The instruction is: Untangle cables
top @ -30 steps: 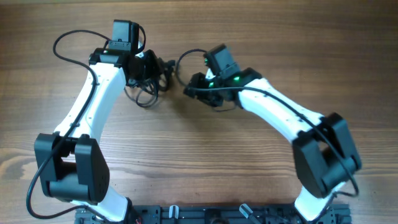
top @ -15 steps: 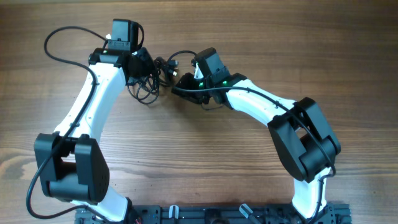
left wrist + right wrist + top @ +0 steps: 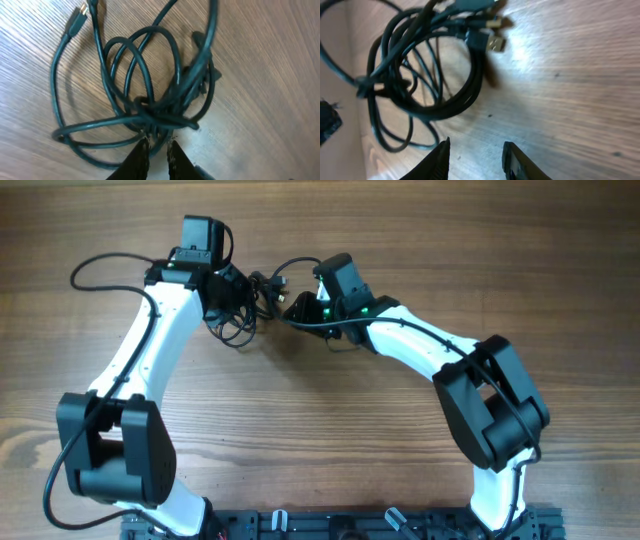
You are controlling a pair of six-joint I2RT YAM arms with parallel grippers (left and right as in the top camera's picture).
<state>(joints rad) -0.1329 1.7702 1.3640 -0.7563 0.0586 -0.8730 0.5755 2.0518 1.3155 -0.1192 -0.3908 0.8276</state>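
- The cables (image 3: 262, 288) lie as a knotted black clump in the upper middle of the overhead view, on the wooden table (image 3: 330, 420), between the two arms.
- A few loose loops are seen trailing from the clump toward the lower left.
- The left gripper (image 3: 243, 294) is set over the left part of the clump, which is partly covered by the wrist above it.
- In the left wrist view the left gripper (image 3: 157, 142) is seen with its jaws drawn narrow, the tips meeting the knot where several strands cross, but no strand is pinched there yet.
- A small plug end (image 3: 75, 25) is seen in the upper left of that view, lying flat on the wood.
- The right gripper (image 3: 293, 308) is held just to the right of the clump.
- In the right wrist view the right gripper (image 3: 476, 150) is shown with its jaws spread wide over bare wood, nothing between them.
- The coiled cables fill the upper left of that view, apart from the fingertips.
- Metal-tipped plugs (image 3: 495, 44) stick out at the coil's right side.
- A thicker arm wire (image 3: 100, 265) loops out at the upper left of the overhead view, clear of the clump.
- A dark rail (image 3: 330, 525) runs along the bottom edge.
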